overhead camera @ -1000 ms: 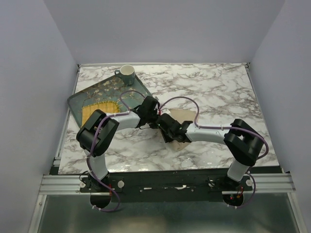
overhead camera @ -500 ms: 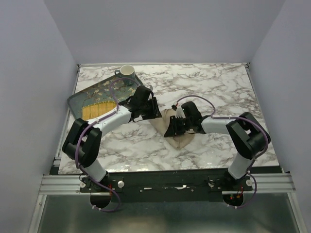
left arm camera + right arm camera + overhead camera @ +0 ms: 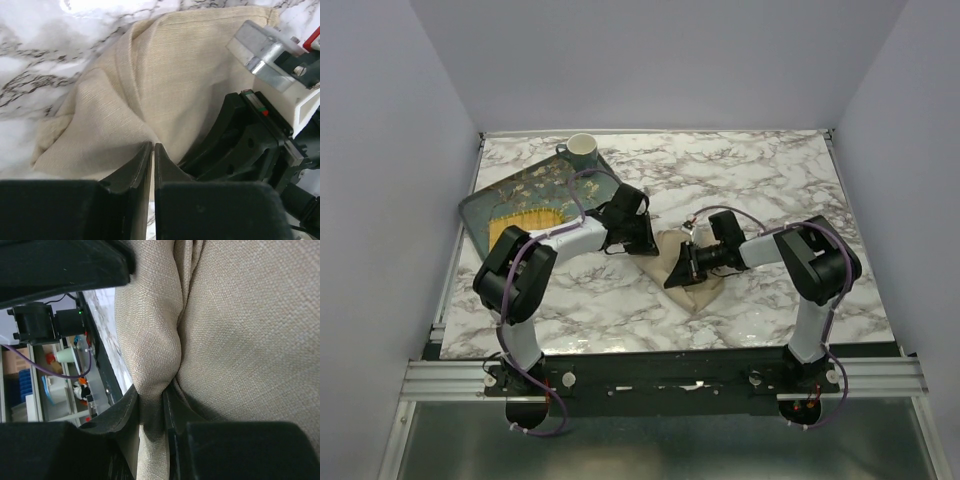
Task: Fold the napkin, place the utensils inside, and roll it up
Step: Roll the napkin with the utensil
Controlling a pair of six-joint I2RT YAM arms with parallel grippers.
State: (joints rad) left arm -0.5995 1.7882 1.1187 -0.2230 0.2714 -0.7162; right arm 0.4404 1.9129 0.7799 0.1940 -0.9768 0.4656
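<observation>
The beige napkin (image 3: 697, 287) lies bunched and creased on the marble table (image 3: 770, 180), between the two grippers. My left gripper (image 3: 646, 244) comes at it from the left. In the left wrist view its fingertips (image 3: 152, 146) are almost together, just above the napkin (image 3: 165, 75), with nothing between them. My right gripper (image 3: 678, 268) comes from the right and is shut on a thick fold of the napkin (image 3: 240, 315), which bulges between its jaws (image 3: 152, 395). The utensils are out of view.
A dark teal floral tray (image 3: 490, 203) with a yellow mat (image 3: 525, 222) on it sits at the back left. A green-and-white mug (image 3: 582, 150) stands at its far corner. The right gripper's body (image 3: 250, 135) is close beside the left fingers.
The left gripper stayed shut. Both grippers stayed over the table's middle, and the napkin stayed a bunched heap.
</observation>
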